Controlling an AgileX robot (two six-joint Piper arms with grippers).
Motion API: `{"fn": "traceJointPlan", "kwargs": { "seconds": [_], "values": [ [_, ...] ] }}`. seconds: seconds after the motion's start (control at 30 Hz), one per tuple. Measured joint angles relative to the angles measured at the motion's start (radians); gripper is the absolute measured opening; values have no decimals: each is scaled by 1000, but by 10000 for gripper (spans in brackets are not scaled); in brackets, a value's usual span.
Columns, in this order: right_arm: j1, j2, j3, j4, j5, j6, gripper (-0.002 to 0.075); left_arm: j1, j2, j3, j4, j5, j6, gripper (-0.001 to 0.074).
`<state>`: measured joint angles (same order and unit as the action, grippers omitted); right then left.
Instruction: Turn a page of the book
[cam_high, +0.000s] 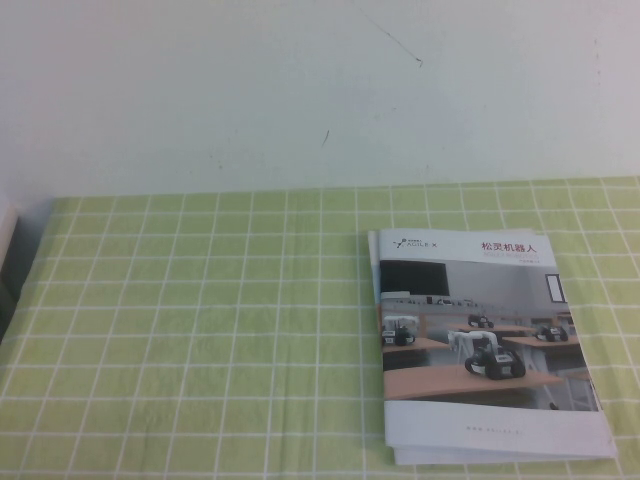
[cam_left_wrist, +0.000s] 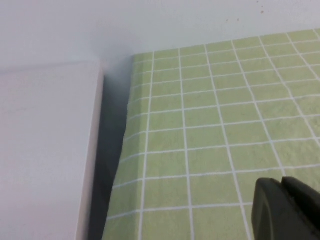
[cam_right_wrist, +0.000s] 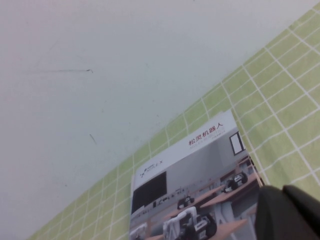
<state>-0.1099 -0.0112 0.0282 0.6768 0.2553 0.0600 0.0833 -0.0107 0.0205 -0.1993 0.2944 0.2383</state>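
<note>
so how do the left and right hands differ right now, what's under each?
Left hand hangs over bare green checked tablecloth, next to a white box. Right hand hangs in front of the closed glossy white brochure, cover leaf flat. Both hold nothing, and neither shows in the high view.

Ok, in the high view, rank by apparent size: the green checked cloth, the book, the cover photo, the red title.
1. Green checked cloth
2. Book
3. Cover photo
4. Red title

Neither the left gripper nor the right gripper shows in that view.
</note>
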Motion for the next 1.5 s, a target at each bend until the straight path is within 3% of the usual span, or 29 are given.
{"fn": "traceJointPlan", "kwargs": {
  "seconds": [0.13, 0.37, 0.5, 1.33, 1.5],
  "values": [
    [0, 0, 0, 7, -6, 0, -3, 0, 0, 2, -18, -52, -1, -4],
    [0, 0, 0, 22, 10, -27, -3, 0, 0, 2, -572, -233, -231, -4],
    [0, 0, 0, -12, 14, -158, -3, 0, 0, 2, -686, -254, -238, -4],
    [0, 0, 0, 26, 13, -207, -3, 0, 0, 3, -728, -162, -238, -4],
    [0, 0, 0, 32, 38, -227, -3, 0, 0, -1, -730, -17, -185, -4]
  ]
}}
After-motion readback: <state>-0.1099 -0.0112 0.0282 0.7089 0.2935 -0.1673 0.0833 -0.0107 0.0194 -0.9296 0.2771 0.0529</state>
